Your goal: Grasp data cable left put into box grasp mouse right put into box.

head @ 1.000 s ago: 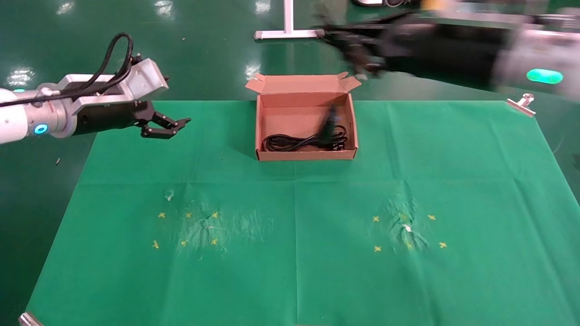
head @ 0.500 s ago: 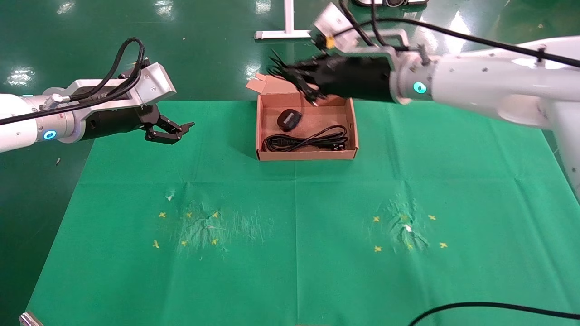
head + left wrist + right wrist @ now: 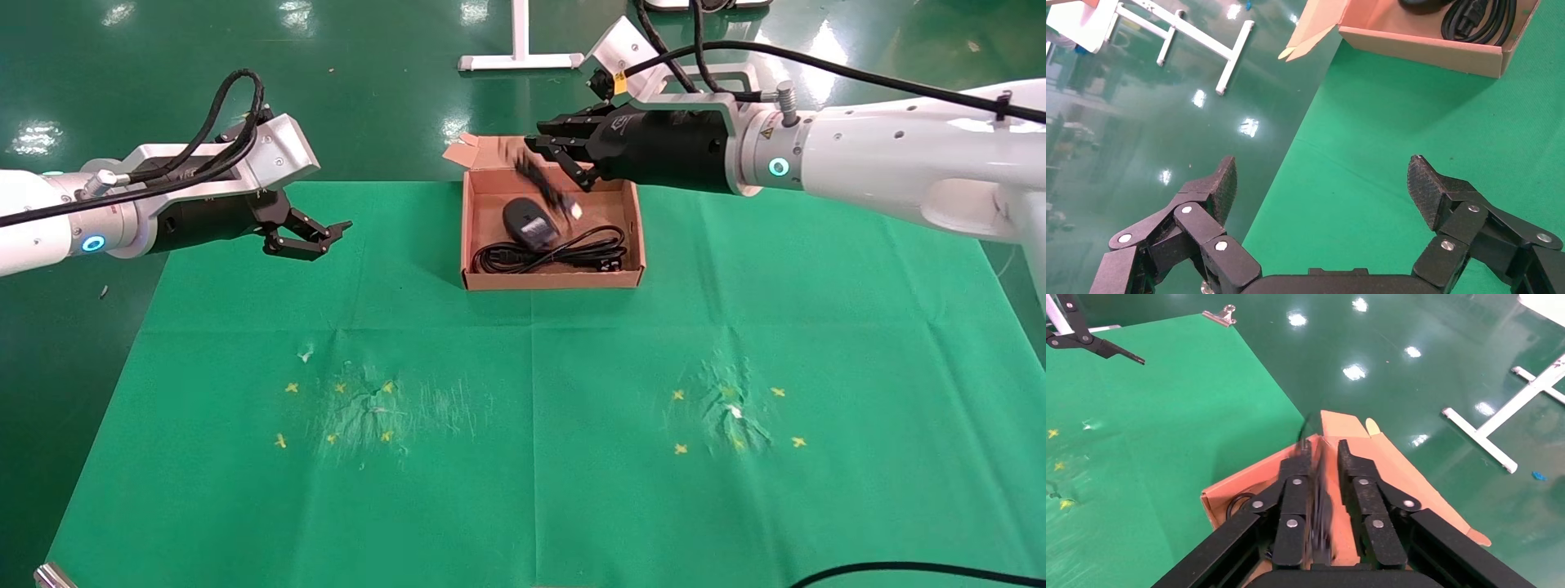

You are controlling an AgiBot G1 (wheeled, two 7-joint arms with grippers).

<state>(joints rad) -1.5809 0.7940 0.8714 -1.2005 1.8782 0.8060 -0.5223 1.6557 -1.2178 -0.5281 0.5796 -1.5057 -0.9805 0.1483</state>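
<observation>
right gripper hangs over the box's far edge, fingers nearly together and letting go of the mouse's thin cord. mouse lies inside the box, beside the cable coiled along the near wall. left gripper hovers at the cloth's far left edge, fingers spread, holding nothing.

box top: right pincer overhead | left side: open cloth
</observation>
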